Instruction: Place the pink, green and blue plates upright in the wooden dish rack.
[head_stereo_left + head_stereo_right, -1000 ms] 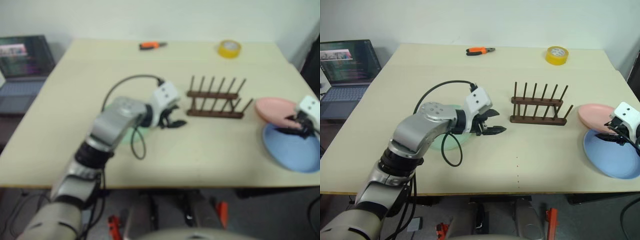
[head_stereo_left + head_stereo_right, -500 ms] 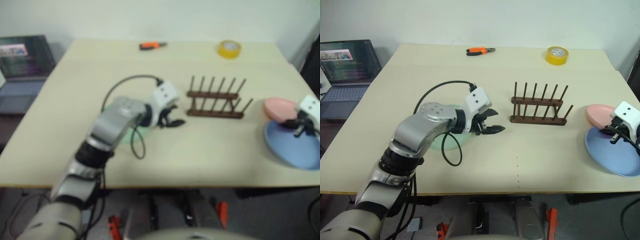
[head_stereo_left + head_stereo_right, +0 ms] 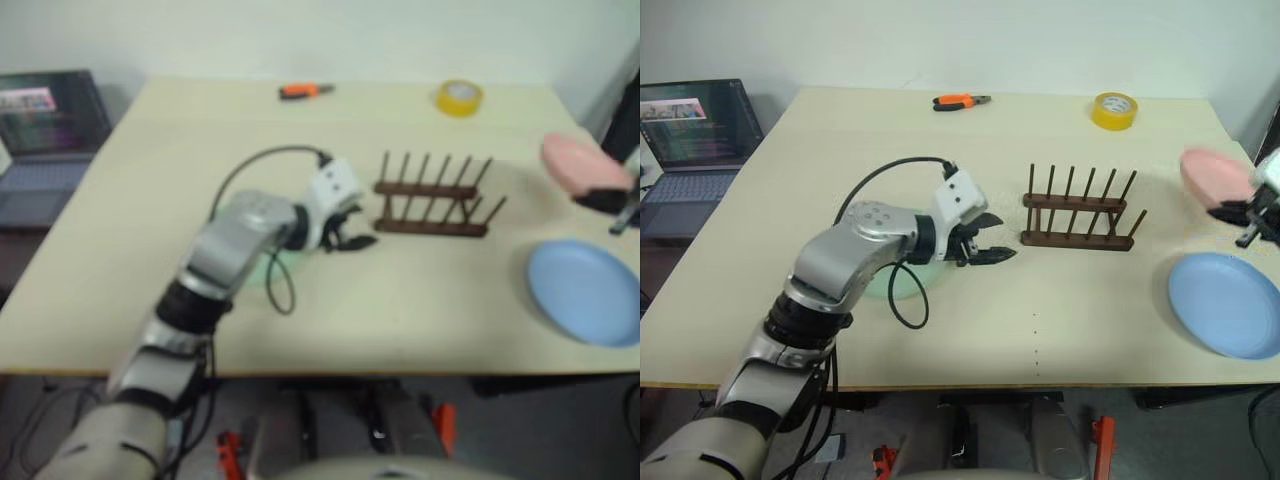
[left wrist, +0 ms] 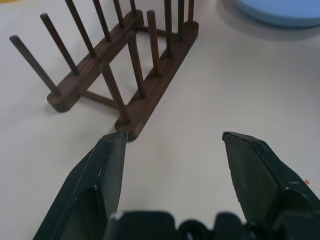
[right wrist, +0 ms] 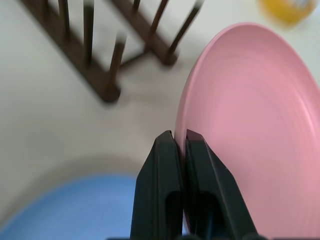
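Observation:
My right gripper is shut on the rim of the pink plate. It holds that plate tilted in the air near the table's right edge, to the right of the wooden dish rack. The blue plate lies flat on the table below it. The rack stands with nothing between its pegs. My left gripper is open and holds nothing, hovering just left of the rack. The green plate lies flat, mostly hidden under my left forearm.
A yellow tape roll and orange-handled pliers lie near the table's far edge. A laptop stands off the table to the left. The pink plate hangs close to the table's right edge.
My right gripper has shut on the pink plate's rim and lifted it up off the table. The left arm has stayed in place.

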`<control>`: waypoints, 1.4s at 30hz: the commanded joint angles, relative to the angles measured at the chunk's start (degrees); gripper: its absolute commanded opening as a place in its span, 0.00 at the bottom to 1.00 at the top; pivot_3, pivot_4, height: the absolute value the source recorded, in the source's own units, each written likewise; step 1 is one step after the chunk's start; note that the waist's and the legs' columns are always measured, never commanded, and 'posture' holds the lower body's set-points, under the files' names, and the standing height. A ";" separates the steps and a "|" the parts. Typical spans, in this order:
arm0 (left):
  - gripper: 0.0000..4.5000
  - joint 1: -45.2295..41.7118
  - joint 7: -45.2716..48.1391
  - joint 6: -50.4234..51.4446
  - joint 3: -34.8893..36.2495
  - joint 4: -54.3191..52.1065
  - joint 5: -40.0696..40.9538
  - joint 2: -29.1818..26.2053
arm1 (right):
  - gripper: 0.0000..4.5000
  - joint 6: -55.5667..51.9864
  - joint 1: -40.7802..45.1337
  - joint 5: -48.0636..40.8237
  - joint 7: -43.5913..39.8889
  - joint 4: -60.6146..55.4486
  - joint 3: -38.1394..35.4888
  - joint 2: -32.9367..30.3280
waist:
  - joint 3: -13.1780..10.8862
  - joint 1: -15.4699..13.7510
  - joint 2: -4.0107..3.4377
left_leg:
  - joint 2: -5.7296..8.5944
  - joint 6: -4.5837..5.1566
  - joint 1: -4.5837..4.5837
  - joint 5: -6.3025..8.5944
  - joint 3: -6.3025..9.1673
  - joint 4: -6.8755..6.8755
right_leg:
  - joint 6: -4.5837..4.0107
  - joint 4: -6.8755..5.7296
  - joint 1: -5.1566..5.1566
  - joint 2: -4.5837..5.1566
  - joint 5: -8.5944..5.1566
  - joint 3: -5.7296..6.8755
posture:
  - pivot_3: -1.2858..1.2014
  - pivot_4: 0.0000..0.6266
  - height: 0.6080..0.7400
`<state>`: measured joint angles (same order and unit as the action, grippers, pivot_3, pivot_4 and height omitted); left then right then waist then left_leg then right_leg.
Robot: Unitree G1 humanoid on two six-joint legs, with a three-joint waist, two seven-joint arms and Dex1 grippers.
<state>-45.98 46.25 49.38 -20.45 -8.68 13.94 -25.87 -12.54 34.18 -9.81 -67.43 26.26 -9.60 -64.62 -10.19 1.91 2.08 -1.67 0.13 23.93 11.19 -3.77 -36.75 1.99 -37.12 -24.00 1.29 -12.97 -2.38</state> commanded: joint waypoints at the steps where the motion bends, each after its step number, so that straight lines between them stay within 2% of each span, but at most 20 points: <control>1: 0.75 -2.05 0.04 -1.53 1.81 -0.88 0.45 0.94 | 0.00 -2.99 2.54 -5.12 0.82 -6.94 -5.18 -0.73 | 0.00 0.00 0.00 | 0.00 0.00 0.01 0.00 0.01 0.00 | 0.00 0.00 0.00 0.00 0.00 0.01 | 0.52 0.24 1.00; 10: 0.75 -5.35 -4.36 -1.90 4.27 0.32 -0.74 3.10 | 0.00 -15.25 9.85 -20.18 10.35 -14.03 -13.61 10.19 | 0.00 -0.12 0.00 | 0.00 0.00 0.07 0.00 0.07 -0.03 | 0.23 0.00 0.00 0.00 0.14 0.04 | 0.52 0.24 1.00; 22: 0.75 -7.03 -9.79 -1.14 7.44 0.81 -0.87 4.74 | 0.00 -30.22 9.40 -37.66 25.00 -19.99 -21.89 22.93 | 0.00 -0.17 -0.02 | -0.03 0.02 0.29 0.01 0.16 -0.01 | 0.31 0.07 -0.09 0.01 0.20 0.11 | 0.52 0.24 1.00; 32: 0.75 -6.56 -10.21 0.12 6.93 0.21 -1.25 4.00 | 0.00 -34.92 5.85 -44.09 31.72 -22.81 -22.51 28.96 | 0.01 -0.07 -0.03 | -0.03 0.02 0.29 0.01 0.16 -0.02 | 0.33 0.07 -0.09 0.00 0.20 0.12 | 0.52 0.24 1.00; 42: 0.75 -6.13 -10.58 1.74 7.00 -0.76 -1.58 2.71 | 0.00 -33.85 2.72 -45.03 32.83 -21.83 -22.08 31.15 | 0.00 -0.06 -0.04 | -0.04 0.03 0.34 0.01 0.17 -0.01 | 0.33 0.07 -0.13 -0.01 0.21 0.13 | 0.52 0.24 1.00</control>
<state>-51.58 35.76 51.09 -14.19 -6.72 12.66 -22.74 -47.56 36.26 -53.38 -34.80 5.76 -30.43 -33.27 -10.19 1.85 2.04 -1.70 0.16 24.27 11.20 -3.58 -36.76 2.32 -37.05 -24.13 1.27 -12.76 -2.23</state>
